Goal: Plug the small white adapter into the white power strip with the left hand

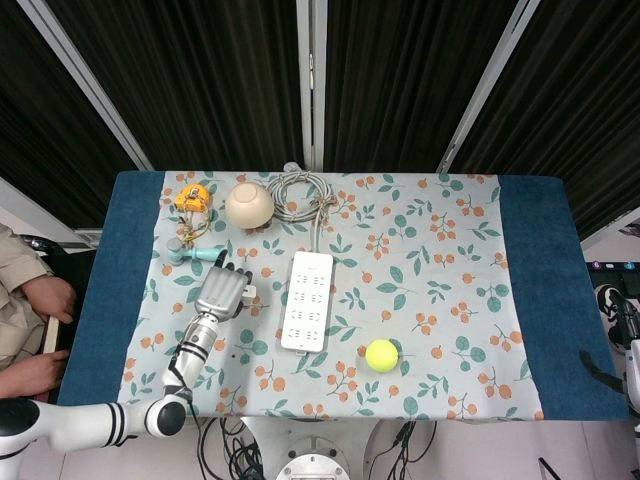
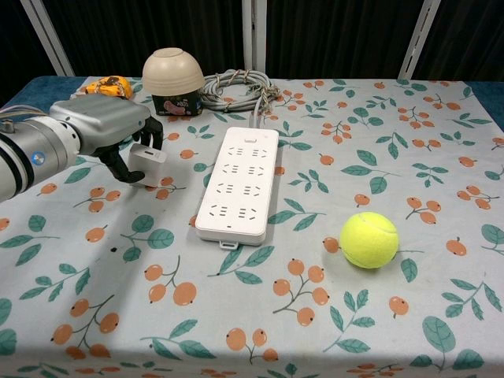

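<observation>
The small white adapter [image 2: 147, 165] sits at the table's left side, just left of the white power strip [image 2: 236, 185]. My left hand [image 2: 110, 126] is curled around it, thumb on its left face and fingers [image 2: 153, 131] behind it, so it is gripped. From the head view the left hand [image 1: 222, 292] covers most of the adapter [image 1: 247, 294], a short gap away from the power strip [image 1: 307, 300]. The strip lies lengthwise with its sockets up and its cable running to the back. My right hand shows only at the far right edge of the head view.
A yellow tennis ball [image 2: 368, 239] lies right of the strip's near end. A beige bowl [image 2: 172, 72] on a dark cup, a coiled grey cable [image 2: 236, 85], an orange toy [image 2: 109, 85] and a teal object [image 1: 190, 252] sit at the back left. A person [image 1: 25, 300] sits at the left edge.
</observation>
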